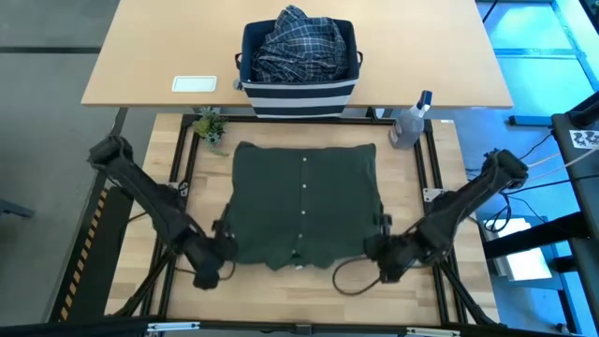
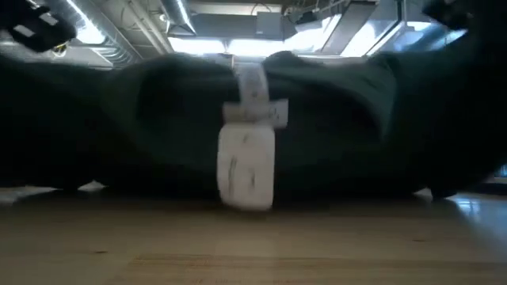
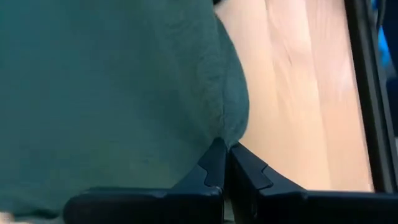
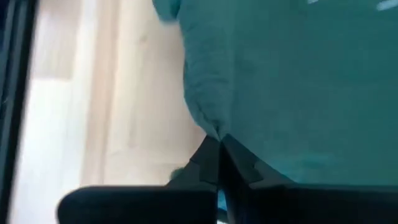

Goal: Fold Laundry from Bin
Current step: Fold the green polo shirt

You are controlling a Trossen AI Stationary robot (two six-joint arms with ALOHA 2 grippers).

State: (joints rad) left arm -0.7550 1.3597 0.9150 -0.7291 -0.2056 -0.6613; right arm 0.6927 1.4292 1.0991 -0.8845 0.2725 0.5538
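L hand [image 3: 225,163] fully closed, pinching the olive-green garment [image 1: 304,204] at its near left corner; R hand [image 4: 219,157] likewise closed on the near right corner. Garment is held up over mid-desk [image 1: 449,159], bare wood either side. Beyond it, the bin [image 1: 299,58] w/ plaid shirt [image 1: 298,42] inside.

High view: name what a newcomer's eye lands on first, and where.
A dark olive-green shirt is held stretched out over the middle of the wooden table. The left hand and right hand each pinch a near corner of it. Behind it, the striped bin holds a heaped plaid shirt.
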